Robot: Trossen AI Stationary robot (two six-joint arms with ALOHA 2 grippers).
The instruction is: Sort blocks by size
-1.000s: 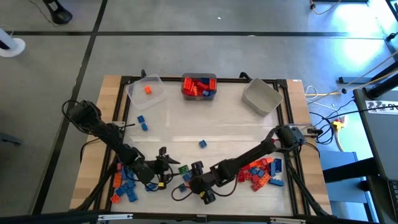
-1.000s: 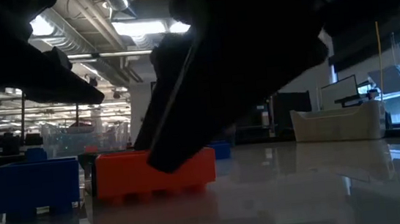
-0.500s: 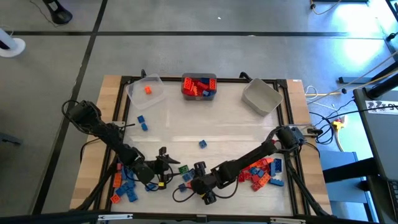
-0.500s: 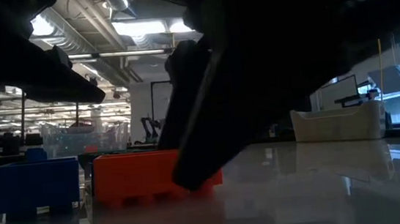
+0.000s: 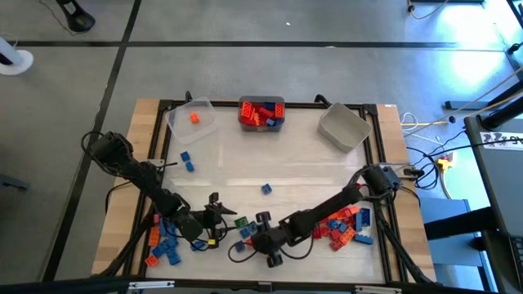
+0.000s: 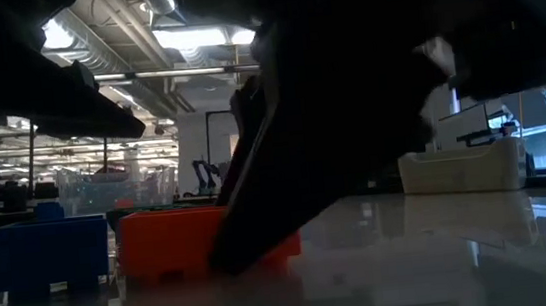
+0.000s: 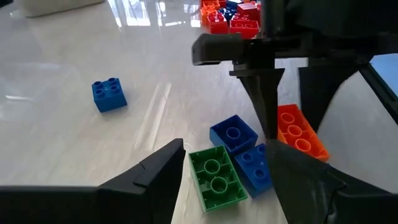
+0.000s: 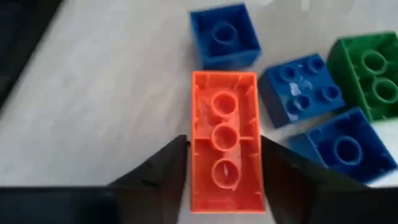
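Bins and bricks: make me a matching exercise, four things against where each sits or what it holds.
1. clear bin
2. grey bin
3. long orange brick
4. green brick

a. between the right gripper's fingers
b. back right of the table
c. holds a lone orange brick
d. just ahead of the left gripper's open fingers

Pairs: 1-c, 2-b, 3-a, 4-d

From overhead you look straight down on the whole surface (image 5: pixel 270 175) and both arms. Your low camera sits at surface height, facing level into the room, pressed close against an orange block (image 6: pixel 176 245). Your right wrist camera looks down at that same orange block (image 8: pixel 225 149) from very near; your left wrist camera faces it (image 7: pixel 298 132) from farther off, so three views share it.
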